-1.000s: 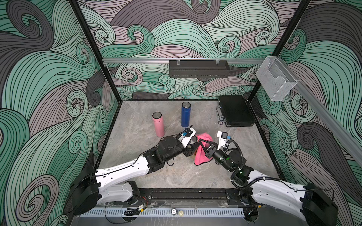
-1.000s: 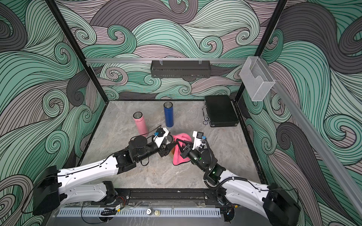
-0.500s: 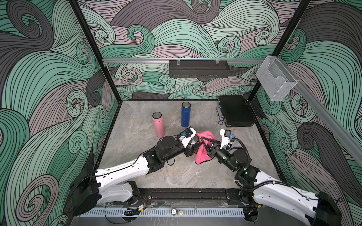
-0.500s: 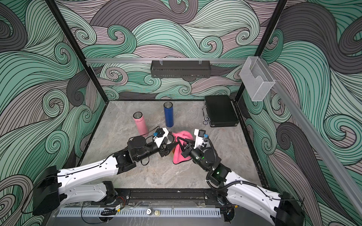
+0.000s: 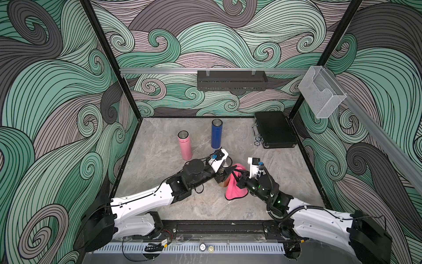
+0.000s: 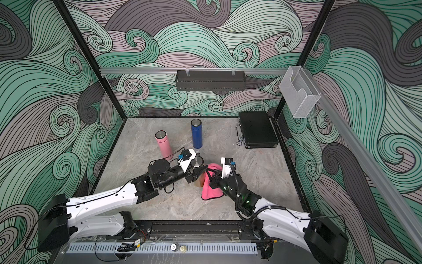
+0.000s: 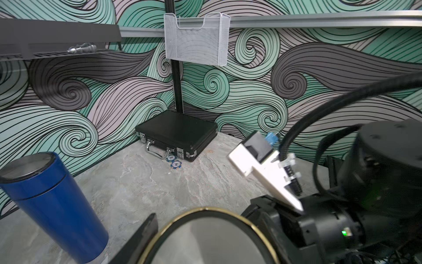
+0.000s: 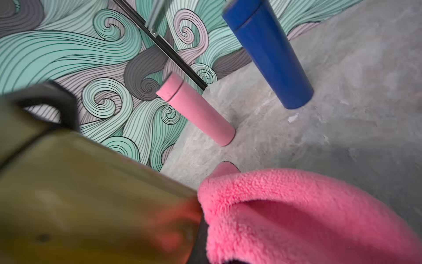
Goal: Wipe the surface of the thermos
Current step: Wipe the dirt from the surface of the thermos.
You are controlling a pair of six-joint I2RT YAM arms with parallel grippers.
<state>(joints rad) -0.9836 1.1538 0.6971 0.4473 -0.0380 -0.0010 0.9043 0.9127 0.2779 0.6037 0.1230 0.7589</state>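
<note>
Near the middle of the table (image 5: pixel 285 173), the left gripper (image 5: pixel 225 174) is closed around the olive thermos (image 6: pixel 199 181), and the right gripper (image 5: pixel 238 181) is pinched tight on the pink cloth (image 5: pixel 235 193), which touches the thermos side

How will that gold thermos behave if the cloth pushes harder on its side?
Probably slippery: the gold thermos has a glossy wall that mirrors the pink cloth. Tall and narrow, it could tip under a sideways push, though the left gripper shut around it should steady it.
</note>
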